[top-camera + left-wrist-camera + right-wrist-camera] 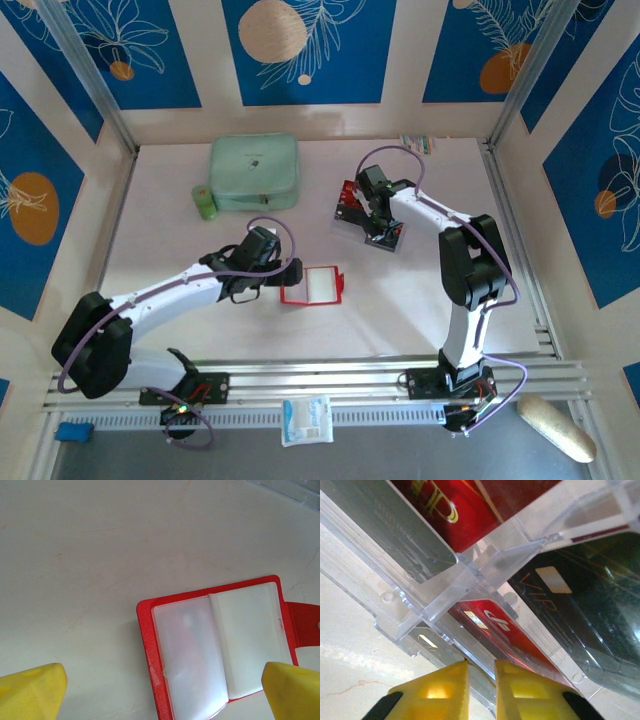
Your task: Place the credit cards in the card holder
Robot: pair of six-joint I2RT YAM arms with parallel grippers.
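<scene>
While bare surface (80, 555) surrounds the open red card holder (220, 635) with pale sleeves, left gripper (162, 692) stands wide, right gripper (481, 666) nearly closed.

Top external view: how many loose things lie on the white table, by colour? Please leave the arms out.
Green: 2, the zip case and a small object beside it.
Red: 1, the open card holder.
Clear: 1, the tray holding the credit cards.
Pale: 1, a small item at the far edge, too small to identify.
Total: 5.
</scene>
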